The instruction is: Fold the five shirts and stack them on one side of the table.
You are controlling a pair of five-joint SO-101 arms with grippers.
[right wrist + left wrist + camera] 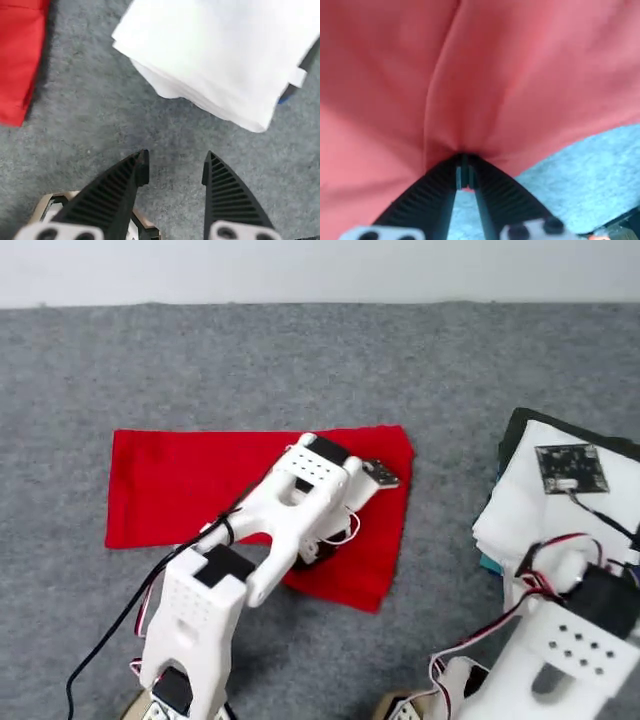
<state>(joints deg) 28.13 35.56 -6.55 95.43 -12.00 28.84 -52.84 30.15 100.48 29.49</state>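
A red shirt [190, 485] lies partly folded on the grey table [300, 360], left of centre. My left gripper [383, 476] is at the shirt's right end. In the left wrist view that gripper [463, 175] is shut on a pinch of the red shirt [520, 75], and creases run out from the fingertips. At the right edge lies a stack of folded shirts with a white shirt [525, 480] on top and dark cloth [515, 425] under it. My right gripper [175, 167] hangs open over bare table, short of the white shirt [220, 55] and to the side of the red shirt [20, 50].
The right arm [570, 650] stands at the front right, beside the stack. A pale wall [300, 270] borders the table's far edge. A wide strip of grey table lies behind the red shirt, and a narrower one separates it from the stack.
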